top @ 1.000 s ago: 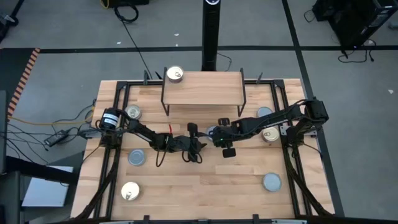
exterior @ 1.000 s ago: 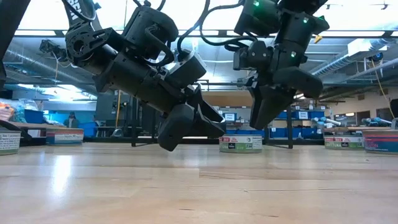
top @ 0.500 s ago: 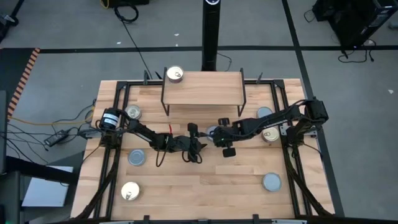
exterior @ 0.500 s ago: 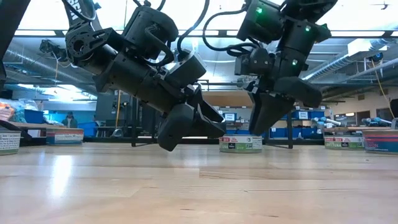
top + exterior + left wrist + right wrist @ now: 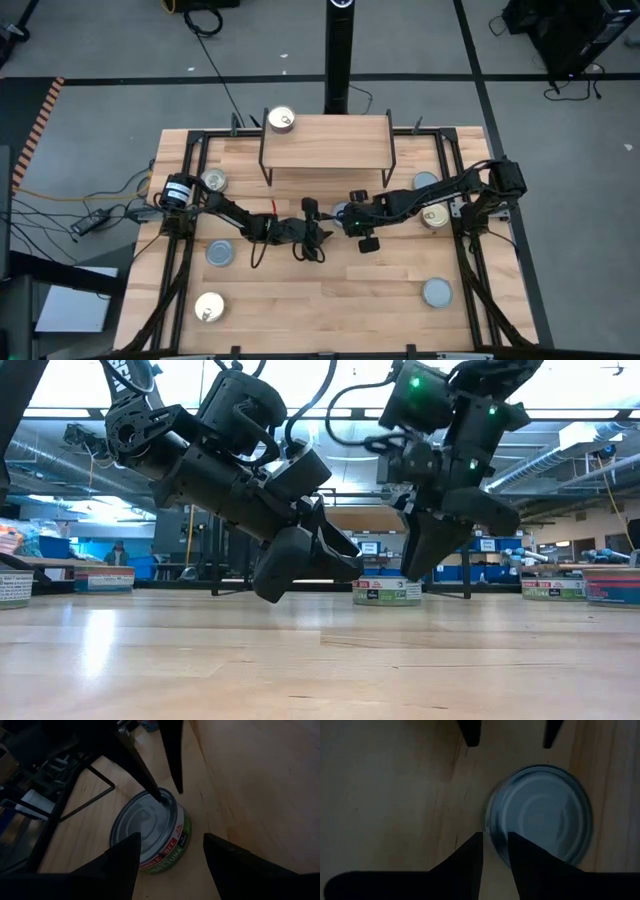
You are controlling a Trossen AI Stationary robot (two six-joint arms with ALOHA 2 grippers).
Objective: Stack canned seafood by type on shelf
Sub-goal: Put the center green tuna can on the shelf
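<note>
A tin (image 5: pixel 150 832) with a blue-grey lid sits on the worktop (image 5: pixel 330 290) in the middle, in front of the shelf (image 5: pixel 325 142). The right claw (image 5: pixel 495 851) hangs right over the tin's edge, its fingers close together with a small gap, holding nothing. The left claw (image 5: pixel 170 852) is just beside the tin, fingers wide apart. One gold-lid tin (image 5: pixel 282 121) sits on the shelf.

Two black jointed arms (image 5: pixel 240 216), seemingly cable-wrapped.
</note>
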